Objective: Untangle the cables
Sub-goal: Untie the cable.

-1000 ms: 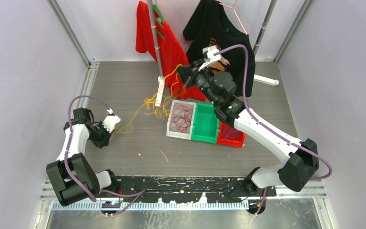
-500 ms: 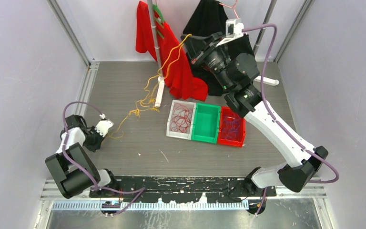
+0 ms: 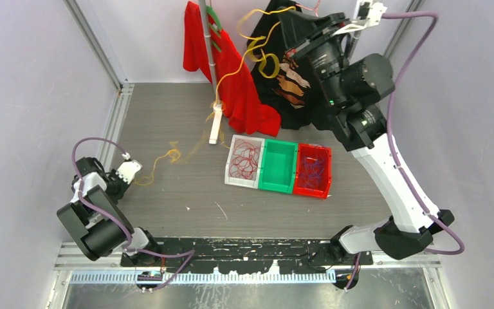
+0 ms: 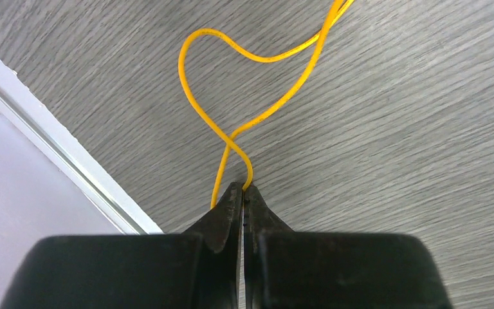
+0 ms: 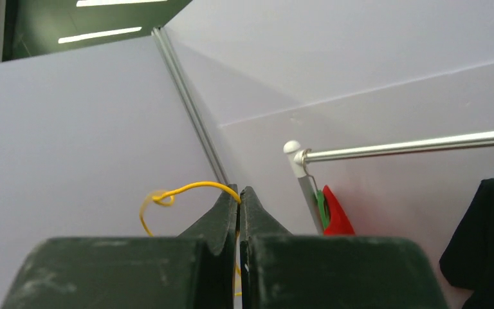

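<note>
Two yellow cables are being held, one in each claw: from the left side of the grey table [image 3: 167, 212] [image 4: 392, 161] one is running across the surface to a small knotted bunch, while the other is climbing past the white foot of the clothes rack [image 3: 216, 125] and in front of the red shirt [image 3: 235, 84], looping in the air near the top of the scene. The left gripper [image 3: 130, 168] [image 4: 243, 190] is sitting low near the table's left edge with its jaws pressed together, pinching one cable just below the spot where it is crossing over itself into a loop. The right gripper [image 3: 288, 18] [image 5: 239, 191] is hanging high at the back, its jaws also squeezed together and pinching the other yellow cable, which is arching out to the left of the tips with a small curl in it. Red cables [image 3: 244, 159] are lying bunched in a white bin [image 3: 226, 177], and purple cables [image 3: 310, 168] are lying in a red bin [image 3: 309, 192]; a green bin [image 3: 278, 168] is sitting between the two, all three touching in a row in the middle of the table. Behind them a black shirt [image 3: 296, 106] [image 5: 482, 238] is hanging just beside the red one, partly hidden by the raised right arm.
</note>
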`<state>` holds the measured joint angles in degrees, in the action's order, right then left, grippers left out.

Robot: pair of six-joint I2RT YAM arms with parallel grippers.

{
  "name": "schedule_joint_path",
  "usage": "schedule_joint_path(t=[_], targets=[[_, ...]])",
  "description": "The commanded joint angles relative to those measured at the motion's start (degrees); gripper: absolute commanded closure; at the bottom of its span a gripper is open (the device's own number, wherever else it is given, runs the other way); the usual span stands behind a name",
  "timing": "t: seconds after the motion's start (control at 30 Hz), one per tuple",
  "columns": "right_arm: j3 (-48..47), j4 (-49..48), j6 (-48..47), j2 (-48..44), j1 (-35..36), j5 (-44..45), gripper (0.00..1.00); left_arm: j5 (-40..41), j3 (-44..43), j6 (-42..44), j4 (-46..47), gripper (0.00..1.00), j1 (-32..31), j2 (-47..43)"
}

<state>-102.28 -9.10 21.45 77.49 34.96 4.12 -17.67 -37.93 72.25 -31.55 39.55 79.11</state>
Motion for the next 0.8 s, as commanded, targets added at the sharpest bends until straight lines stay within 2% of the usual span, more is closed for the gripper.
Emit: schedule_joint_path(t=[0.0,0.17,0.23,0.4,0.5,0.77], targets=[[-7.8,3.6,-5.1,-1.2,-0.7,4.4,0.99,0.8,4.4,1.6,-0.2,1.00,0.9,3.2],[-11.1,5.1,-7.0,-2.3,-1.6,5.9,0.99,3.6,5.3,2.0,1.7,1.00,0.9,4.7],[-12.9,6.6,-5.6,-1.6,-1.7,3.7,0.99,2.3,4.5,1.8,-0.7,1.00,0.9,4.3],[-15.3,10.2,-0.3,0.3,-1.7,-1.9,0.99,-7.4,-2.3,-3.1,-10.7,1.00,0.9,0.6],[-13.9,9.7,1.4,-0.2,-1.6,-3.1,0.99,-14.1,-7.6,-4.3,-20.5,1.00,0.8,-1.1],[-6.6,9.7,1.2,-3.0,-1.6,-3.0,0.99,-27.6,-18.5,-7.7,-35.8,1.00,-0.6,-4.4]])
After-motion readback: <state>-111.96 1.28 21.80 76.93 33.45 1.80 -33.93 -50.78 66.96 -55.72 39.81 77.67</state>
